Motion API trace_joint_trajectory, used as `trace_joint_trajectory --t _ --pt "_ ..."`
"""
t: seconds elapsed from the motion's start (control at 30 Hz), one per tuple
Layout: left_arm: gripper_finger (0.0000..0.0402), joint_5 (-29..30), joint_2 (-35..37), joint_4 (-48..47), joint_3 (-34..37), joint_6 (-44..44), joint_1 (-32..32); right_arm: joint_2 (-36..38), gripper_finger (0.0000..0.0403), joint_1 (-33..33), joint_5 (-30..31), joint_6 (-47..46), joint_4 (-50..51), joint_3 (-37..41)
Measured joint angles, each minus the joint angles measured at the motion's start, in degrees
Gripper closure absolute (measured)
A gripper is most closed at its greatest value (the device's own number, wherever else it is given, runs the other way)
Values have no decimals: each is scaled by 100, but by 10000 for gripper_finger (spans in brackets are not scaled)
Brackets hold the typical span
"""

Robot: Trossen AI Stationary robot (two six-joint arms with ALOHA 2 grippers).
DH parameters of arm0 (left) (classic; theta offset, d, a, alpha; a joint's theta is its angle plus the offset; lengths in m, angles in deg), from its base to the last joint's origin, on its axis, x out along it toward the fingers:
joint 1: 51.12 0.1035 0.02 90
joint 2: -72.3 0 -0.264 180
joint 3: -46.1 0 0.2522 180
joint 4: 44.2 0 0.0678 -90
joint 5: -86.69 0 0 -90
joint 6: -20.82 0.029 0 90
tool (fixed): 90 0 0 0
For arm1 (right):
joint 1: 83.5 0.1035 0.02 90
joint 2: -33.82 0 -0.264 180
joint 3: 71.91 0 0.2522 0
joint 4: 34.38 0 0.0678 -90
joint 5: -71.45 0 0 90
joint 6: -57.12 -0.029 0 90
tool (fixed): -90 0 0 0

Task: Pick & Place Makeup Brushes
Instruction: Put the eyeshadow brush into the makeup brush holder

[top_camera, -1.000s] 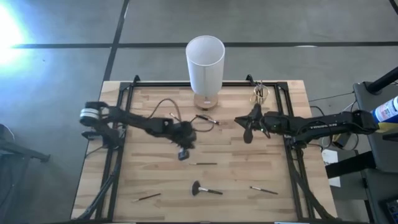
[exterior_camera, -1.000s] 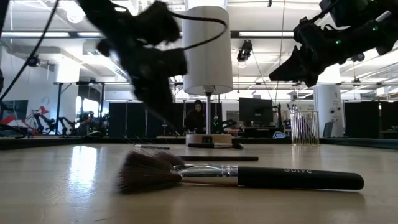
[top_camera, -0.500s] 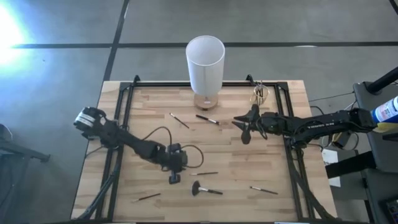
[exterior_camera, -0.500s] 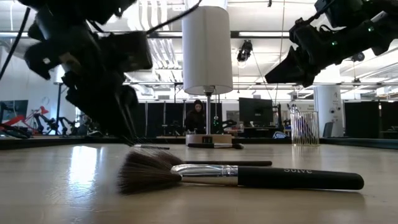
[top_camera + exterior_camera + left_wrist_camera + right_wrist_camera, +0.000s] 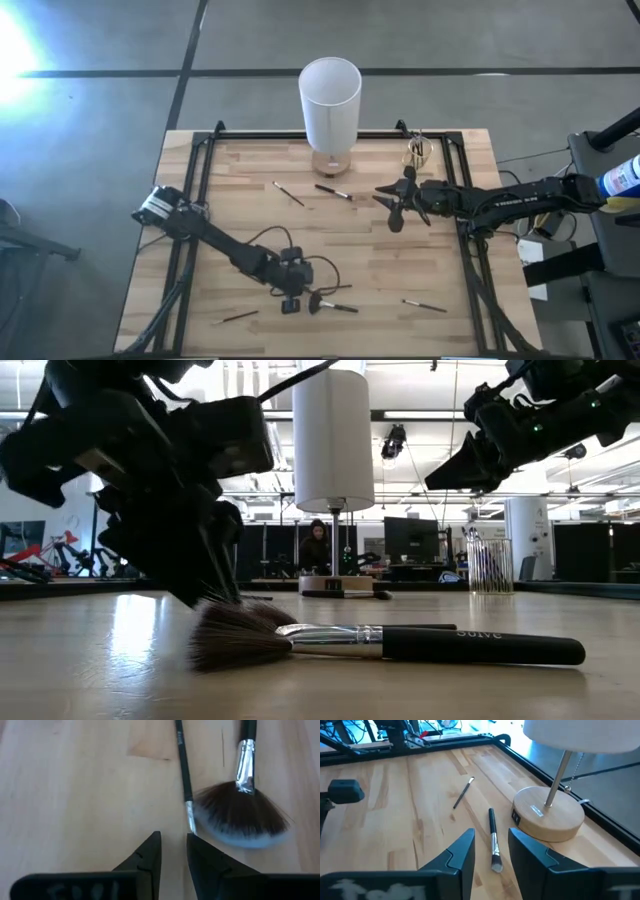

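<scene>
Looking from the high view, I had the left gripper (image 5: 291, 303) low over the worktop (image 5: 240, 200) beside the fluffy brush (image 5: 330, 304); the right gripper (image 5: 396, 211) waited mid-table. In the left wrist view, narrowly parted, empty jaws had a thin brush (image 5: 184, 775) at the right finger's tip. I feared closing might snag the bristles.

Left gripper (image 5: 291, 303) sits just beside the fluffy-headed brush (image 5: 331, 304).
</scene>
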Motion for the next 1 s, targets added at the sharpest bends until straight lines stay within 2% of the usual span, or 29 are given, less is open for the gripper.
trace_joint_trajectory --t 0.33,0.57,0.73,0.83,0.93,1.0 --pt "319 -63 67 -86 -30 -449 -328 0 293 0 0 -8 2 10" --pt "319 662 -82 -29 -30 -564 -438 0 298 0 0 -23 -2 12" --pt "320 750 -211 -54 -48 -867 -444 0 298 0 0 -24 -2 14" --pt "340 795 -278 -194 -54 -1082 -465 0 302 0 0 -19 -2 14" --pt "383 843 -298 -328 -58 -1197 -465 0 310 0 -1 -3 -2 14" --pt "395 872 -236 -398 -58 -1208 -460 0 318 0 -22 72 2 14"
